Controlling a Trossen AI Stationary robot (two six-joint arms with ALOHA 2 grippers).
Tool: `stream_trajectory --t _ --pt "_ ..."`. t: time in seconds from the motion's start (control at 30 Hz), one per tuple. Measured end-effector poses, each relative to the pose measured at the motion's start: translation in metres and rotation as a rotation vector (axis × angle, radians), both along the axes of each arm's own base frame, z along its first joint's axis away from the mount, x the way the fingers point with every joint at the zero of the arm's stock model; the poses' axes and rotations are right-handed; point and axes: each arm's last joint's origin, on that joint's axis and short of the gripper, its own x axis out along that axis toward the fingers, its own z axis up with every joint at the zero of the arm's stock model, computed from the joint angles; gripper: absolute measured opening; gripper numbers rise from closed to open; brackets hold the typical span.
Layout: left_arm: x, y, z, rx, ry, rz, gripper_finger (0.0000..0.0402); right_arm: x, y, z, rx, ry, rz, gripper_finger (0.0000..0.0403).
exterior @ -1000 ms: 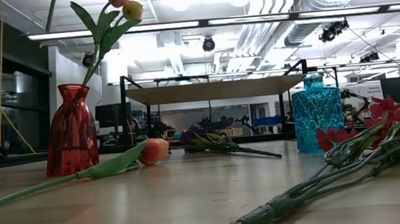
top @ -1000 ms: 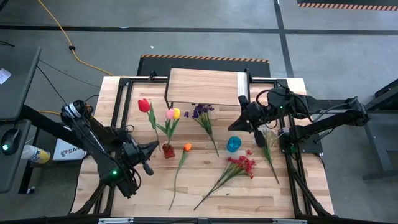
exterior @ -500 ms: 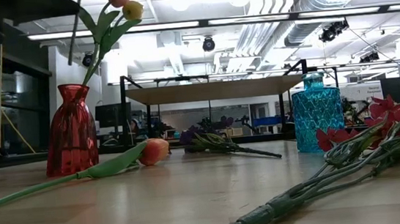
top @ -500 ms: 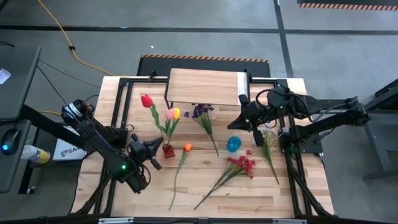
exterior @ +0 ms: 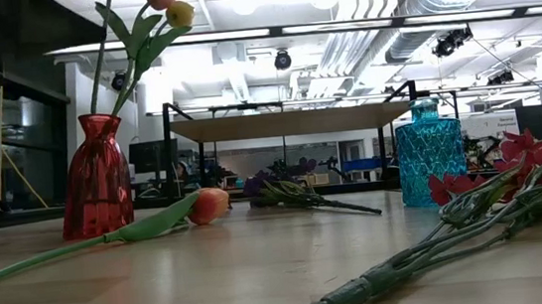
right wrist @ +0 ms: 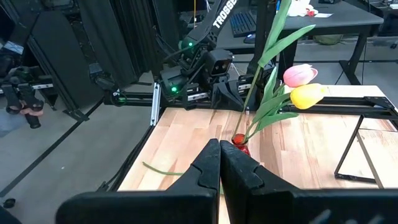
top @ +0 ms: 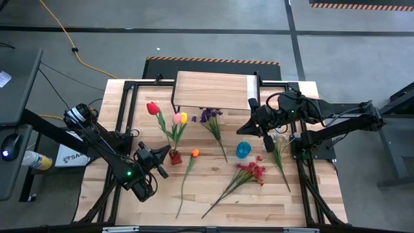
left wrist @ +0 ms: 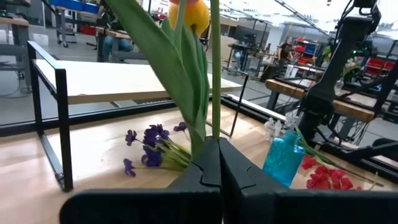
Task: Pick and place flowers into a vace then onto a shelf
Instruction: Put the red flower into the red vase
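The shelf (top: 211, 90) stands beyond both claws. The left gripper (top: 165, 155), fingers pinching the red tulip's (top: 152, 108) stem, sits just beside the red vase (top: 174, 156). The right gripper (top: 251, 125), fingers pressed together, hovers near the blue vase (top: 242, 150). "TROSSEN" reads on the left arm (right wrist: 225, 13).

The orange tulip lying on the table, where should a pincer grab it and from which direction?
Grip the orange tulip mid-stem, coming straight down from above. It lies flat, its stem running toward the table's near edge, clear of the red vase, so close across the stem's width.
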Motion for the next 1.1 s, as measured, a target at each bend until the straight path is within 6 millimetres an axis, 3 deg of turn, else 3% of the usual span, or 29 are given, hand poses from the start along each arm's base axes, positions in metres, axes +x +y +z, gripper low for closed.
stream_trajectory --t 0.63,1.1 --pt "0.000 0.000 -0.018 -0.022 0.013 -0.002 0.0022 0.001 0.000 0.002 -0.010 -0.020 -0.006 0.0000" --pt "0.000 -0.001 -0.024 -0.141 0.150 -0.013 0.0038 0.002 -0.001 0.003 -0.014 -0.037 -0.027 0.0000"
